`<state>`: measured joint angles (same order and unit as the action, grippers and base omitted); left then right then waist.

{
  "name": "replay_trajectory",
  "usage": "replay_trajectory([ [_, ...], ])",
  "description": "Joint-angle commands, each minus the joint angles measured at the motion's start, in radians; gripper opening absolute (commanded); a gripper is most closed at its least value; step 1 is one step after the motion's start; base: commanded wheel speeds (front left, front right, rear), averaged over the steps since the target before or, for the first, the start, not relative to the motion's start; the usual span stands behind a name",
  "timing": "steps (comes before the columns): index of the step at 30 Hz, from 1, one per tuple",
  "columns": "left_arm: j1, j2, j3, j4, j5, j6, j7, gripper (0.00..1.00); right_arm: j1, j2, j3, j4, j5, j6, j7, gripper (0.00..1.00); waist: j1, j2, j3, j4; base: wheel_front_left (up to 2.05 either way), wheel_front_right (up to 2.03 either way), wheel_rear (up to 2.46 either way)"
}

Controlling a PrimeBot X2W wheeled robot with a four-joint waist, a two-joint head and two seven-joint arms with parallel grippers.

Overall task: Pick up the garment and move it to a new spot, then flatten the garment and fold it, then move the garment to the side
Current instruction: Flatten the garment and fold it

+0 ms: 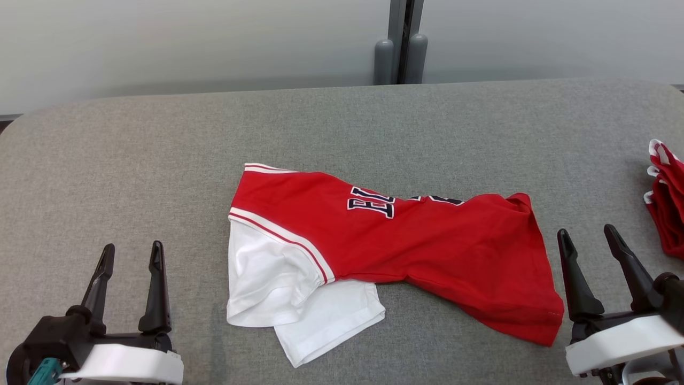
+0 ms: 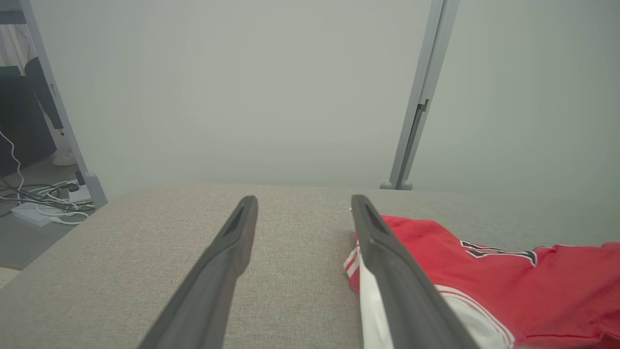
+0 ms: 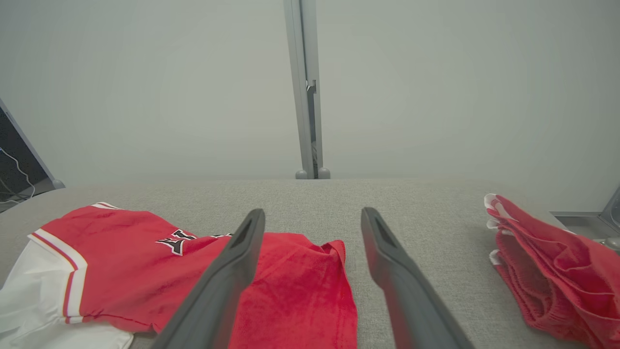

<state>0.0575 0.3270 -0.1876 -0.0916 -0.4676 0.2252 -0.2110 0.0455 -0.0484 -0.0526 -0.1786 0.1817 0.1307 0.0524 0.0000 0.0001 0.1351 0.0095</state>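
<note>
Head view: noting the garment [image 1: 406, 251], red with white parts and dark lettering, lying rumpled around the middle of the frame on the grey fabric table [image 1: 160, 155], with the white parts at its lower left and the red body reaching toward the lower right. Seeing the left gripper [image 1: 133, 247] sitting at the lower left, fingers standing wide apart, gripping nothing, well apart from the garment. Seeing the right gripper [image 1: 586, 231] sitting at the lower right, just beside the red hem, fingers likewise spread wide and gripping nothing. Also recording a second red cloth [image 1: 668, 208] bunching at the right edge, and a grey post [image 1: 399, 53] standing against the pale wall [image 1: 187, 48] at top centre. Left wrist view: looking along the left gripper [image 2: 304, 198], both fingers spreading wide over bare table [image 2: 121, 252], carrying nothing; finding the garment [image 2: 484, 276] lying at the lower right, partly behind the right-hand finger; whether touching it, cannot tell. Noting cables [image 2: 43, 194] trailing on the floor at the left edge and the post [image 2: 421, 97] rising at upper right. Right wrist view: looking along the right gripper [image 3: 312, 211], fingers spreading wide and holding nothing; finding the garment [image 3: 135, 261] lying at the lower left, running behind the left-hand finger, and the second red cloth [image 3: 547, 271] heaping at the right edge, apart from the fingers.
</note>
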Motion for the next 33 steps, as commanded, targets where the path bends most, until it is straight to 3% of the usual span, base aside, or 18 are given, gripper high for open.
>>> replay_trajectory([
  [1,-0.02,0.001,0.003,-0.003,-0.008,0.004,0.009,1.0,-0.013,-0.005,-0.003,-0.006,-0.005,0.0,0.002,1.0,0.0,-0.0001,0.008,0.0,0.0,0.0,0.0],
  [11,-0.065,-0.016,-0.086,0.105,-0.077,-0.071,0.155,1.0,-0.026,-0.005,0.009,0.001,0.009,0.0,-0.002,1.0,0.0,-0.0001,0.041,-0.029,0.0,0.0,0.0],
  [22,-0.091,-0.034,-0.128,0.274,-0.137,-0.135,0.227,1.0,-0.025,-0.005,0.009,0.024,0.034,0.0,-0.024,1.0,0.0,-0.0001,0.073,-0.06,0.0,0.0,0.0],
  [23,-0.093,-0.035,-0.129,0.281,-0.145,-0.137,0.234,0.85,-0.022,-0.005,0.009,0.028,0.037,0.0,-0.026,1.0,0.0,-0.0001,0.074,-0.063,0.0,0.0,0.0],
  [24,-0.094,-0.034,-0.131,0.286,-0.148,-0.142,0.238,0.52,-0.018,-0.005,0.008,0.033,0.041,0.0,-0.028,1.0,0.0,-0.0001,0.074,-0.066,0.0,0.0,0.0],
  [25,-0.095,-0.033,-0.133,0.289,-0.15,-0.146,0.24,0.35,-0.014,-0.005,0.006,0.038,0.043,0.0,-0.031,1.0,0.0,-0.0001,0.075,-0.068,0.0,0.0,0.0],
  [26,-0.094,-0.033,-0.134,0.292,-0.156,-0.15,0.246,0.0,-0.009,-0.005,0.002,0.045,0.05,0.0,-0.032,1.0,0.0,-0.0001,0.075,-0.07,0.0,0.0,0.0],
  [33,-0.087,-0.012,-0.128,0.292,-0.152,-0.144,0.24,0.0,0.038,-0.005,-0.001,0.121,0.089,0.0,-0.02,1.0,0.0,-0.0001,0.09,-0.081,0.0,0.0,0.0],
])
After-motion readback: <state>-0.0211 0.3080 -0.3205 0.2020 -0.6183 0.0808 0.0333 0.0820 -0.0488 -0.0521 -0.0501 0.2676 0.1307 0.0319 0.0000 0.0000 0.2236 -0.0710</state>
